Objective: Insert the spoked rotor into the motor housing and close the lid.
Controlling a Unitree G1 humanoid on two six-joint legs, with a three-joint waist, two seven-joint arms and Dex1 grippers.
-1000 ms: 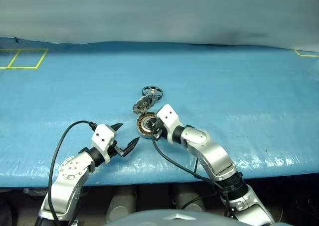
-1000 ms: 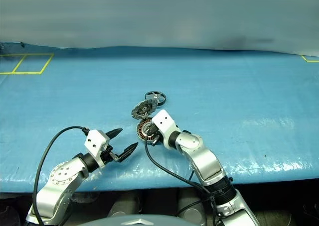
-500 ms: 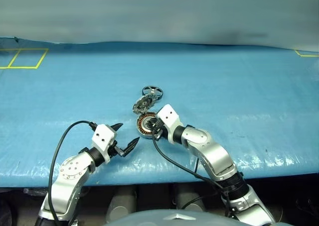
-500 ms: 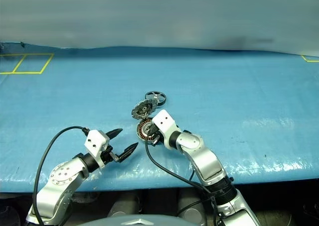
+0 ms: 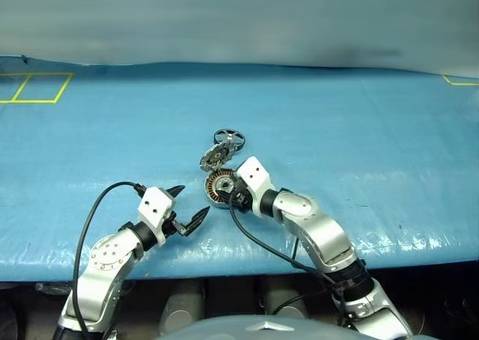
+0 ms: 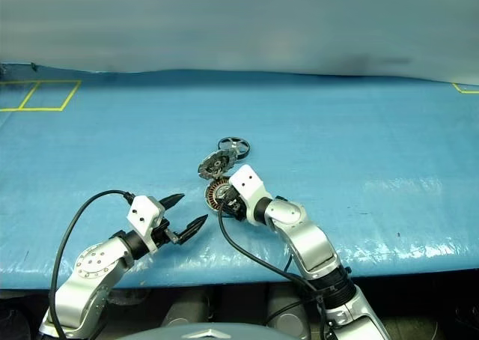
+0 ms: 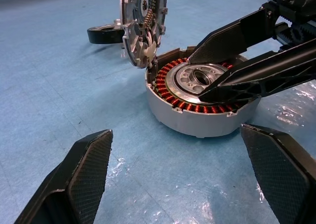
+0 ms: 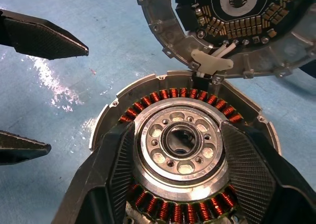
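right gripper [image 8: 180, 150] down over the motor housing [image 7: 200, 103], its two black fingers [image 8: 116, 169] spread to either side of the silver hub and lying across the ring of copper-brown windings, parted, with nothing between them but the hub itself; cannot tell whether the pads press on the hub or just stand beside it. left gripper [image 5: 189, 207] hanging wide open and empty, just beside the housing on the robot's left, pointed toward it, fingertips [image 7: 84, 169] clear of the metal and apart from the right gripper. housing resting flat on the blue table cover [image 5: 359, 130], open side up, near the front middle of the table. lid [image 5: 215, 157] standing up almost on edge, tilted, still joined at the housing's far rim by a small white piece, its inner face with rows of small components turned toward the housing. spoked rotor [image 5: 229, 137] lying on the cover just beyond the lid, apart from the housing, not yet inserted, untouched by either gripper. black cable [image 5: 258, 244] looping from the right wrist down past the table's front edge. yellow outlined square [image 5: 36, 87] marked on the cover at the far left corner, well apart from everything else.
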